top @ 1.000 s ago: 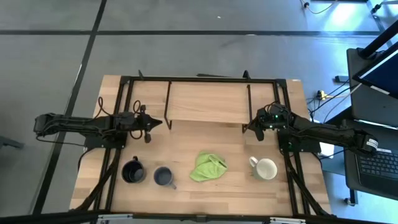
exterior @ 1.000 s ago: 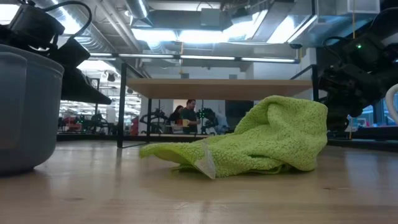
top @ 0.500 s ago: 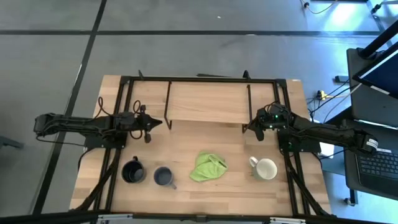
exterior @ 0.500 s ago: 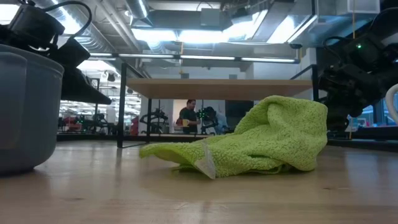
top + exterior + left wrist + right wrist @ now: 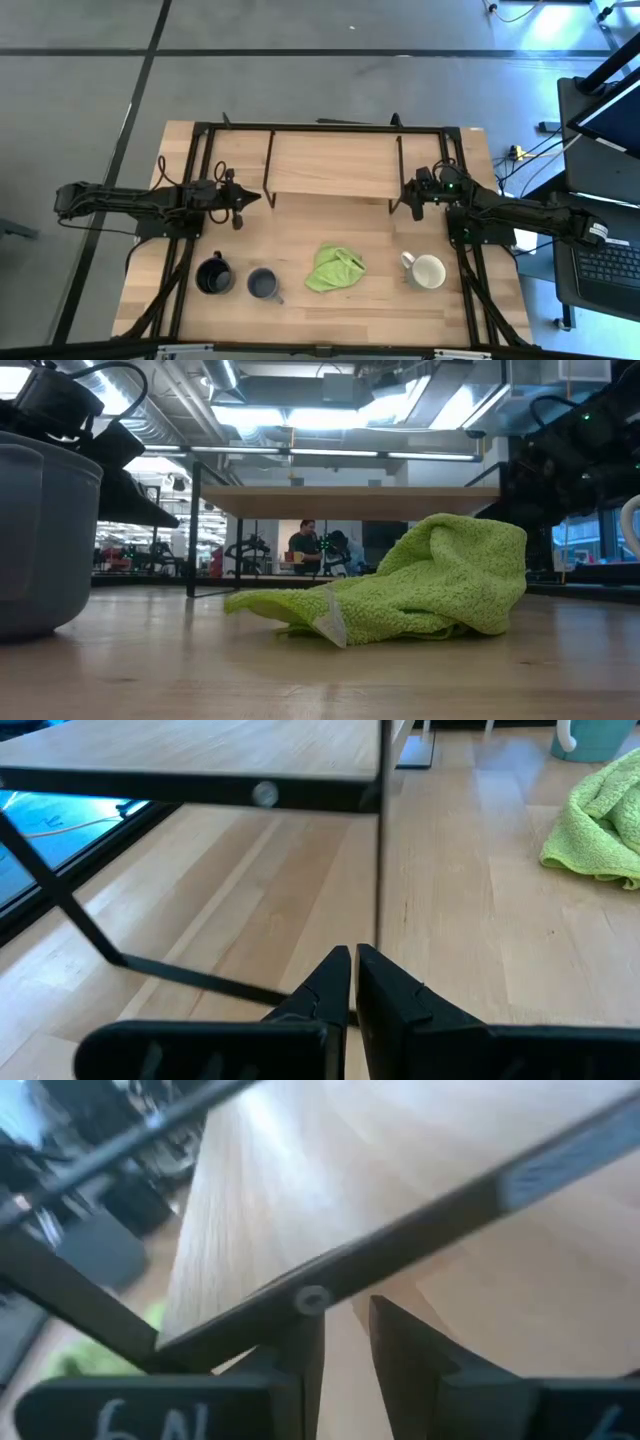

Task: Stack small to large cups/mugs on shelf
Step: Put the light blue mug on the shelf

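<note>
Three mugs stand upright on their bases near the table's near edge: a black one [image 5: 214, 276], a small grey-blue one [image 5: 262, 284] [image 5: 40, 540] beside it, and a cream-white one [image 5: 427, 271] on the right. The light-wood shelf [image 5: 335, 165] [image 5: 350, 502] stands on thin black legs at the table's far side. My left gripper [image 5: 252, 199] [image 5: 353, 960] is shut and hovers by the shelf's left front leg. My right gripper [image 5: 410, 205] [image 5: 347, 1330] is by the shelf's right front corner, its fingers a narrow gap apart, with the shelf's black edge close ahead.
A crumpled lime-green cloth [image 5: 335, 268] [image 5: 420, 580] lies on the table between the grey-blue mug and the cream mug. A black frame [image 5: 200, 130] runs around the tabletop. People sit in the room far behind the table [image 5: 305, 545].
My right gripper has risen and shifted a little toward the shelf's right front corner. The mugs, the cloth and my left arm have stayed where they were.
</note>
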You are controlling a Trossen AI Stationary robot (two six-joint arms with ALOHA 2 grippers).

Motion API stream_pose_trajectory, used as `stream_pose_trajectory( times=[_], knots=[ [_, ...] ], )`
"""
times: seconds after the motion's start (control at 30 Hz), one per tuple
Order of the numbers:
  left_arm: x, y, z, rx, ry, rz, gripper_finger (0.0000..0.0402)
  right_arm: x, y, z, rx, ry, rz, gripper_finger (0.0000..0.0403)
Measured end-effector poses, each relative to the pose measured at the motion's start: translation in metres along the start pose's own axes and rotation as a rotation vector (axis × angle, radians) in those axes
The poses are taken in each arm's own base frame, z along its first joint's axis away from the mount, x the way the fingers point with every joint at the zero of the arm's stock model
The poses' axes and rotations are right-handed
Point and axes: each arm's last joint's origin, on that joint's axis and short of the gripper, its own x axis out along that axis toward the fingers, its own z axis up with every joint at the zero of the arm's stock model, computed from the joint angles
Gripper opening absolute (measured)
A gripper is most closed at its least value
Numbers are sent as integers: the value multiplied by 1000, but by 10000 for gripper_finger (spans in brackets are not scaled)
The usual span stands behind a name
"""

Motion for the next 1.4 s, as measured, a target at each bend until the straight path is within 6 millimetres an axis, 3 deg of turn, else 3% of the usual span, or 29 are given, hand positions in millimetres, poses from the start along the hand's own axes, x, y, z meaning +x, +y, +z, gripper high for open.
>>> stream_pose_trajectory(
  times=[0.1,0.27,0.37,0.57,0.83,0.97,1.13,1.4],
  knots=[
    [0,0,0,0,0,0,14,0,2,5,113,32,-27,84],
    [0,0,0,0,0,0,14,-6,6,12,35,292,-165,84],
    [0,0,0,0,0,0,14,-6,9,19,31,270,-261,84],
    [0,0,0,1,2,-1,14,-11,32,54,99,233,-306,84],
    [0,0,0,1,4,0,14,-62,75,108,76,362,-603,84],
    [0,0,0,1,4,-1,14,-91,89,119,127,541,-689,84],
    [0,0,0,1,4,-1,14,-102,95,107,332,806,-654,84],
    [0,0,0,1,4,-1,14,-89,111,105,551,860,-325,84]
  ],
)
